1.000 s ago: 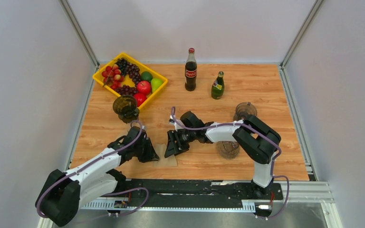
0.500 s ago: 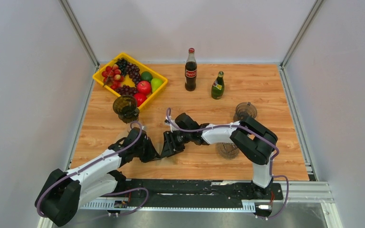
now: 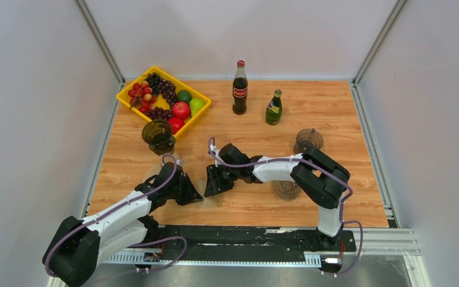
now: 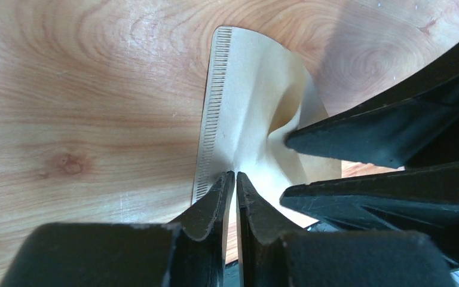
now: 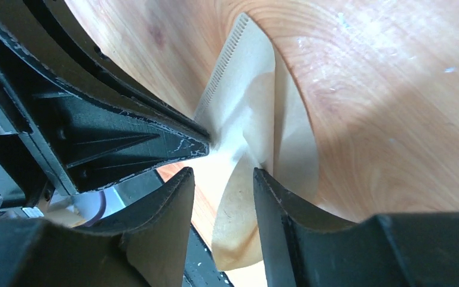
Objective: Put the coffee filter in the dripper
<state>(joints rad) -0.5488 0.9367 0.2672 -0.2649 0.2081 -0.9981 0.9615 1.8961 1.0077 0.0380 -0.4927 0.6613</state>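
Observation:
The beige paper coffee filter (image 4: 248, 101) is resting on the wooden table, bent and partly spread open. My left gripper (image 4: 235, 174) is shut on its lower edge beside the crimped seam. My right gripper (image 5: 218, 179) is open, its jaws astride one flap of the filter (image 5: 263, 113), with one fingertip (image 4: 293, 140) pressing into the fold. In the top view the two grippers, left (image 3: 193, 192) and right (image 3: 210, 184), meet tip to tip near the table's front middle. A dark dripper (image 3: 158, 135) stands left of centre beside the tray.
Two more brownish glass drippers stand at the right, one (image 3: 308, 139) behind my right arm and one (image 3: 287, 189) under its forearm. A yellow fruit tray (image 3: 132, 87) is at the back left. A cola bottle (image 3: 239, 87) and a green bottle (image 3: 274, 107) stand at the back.
The filter lay flat on the table a second ago; it is now bent. My right gripper has shifted slightly left and has closed in on the filter.

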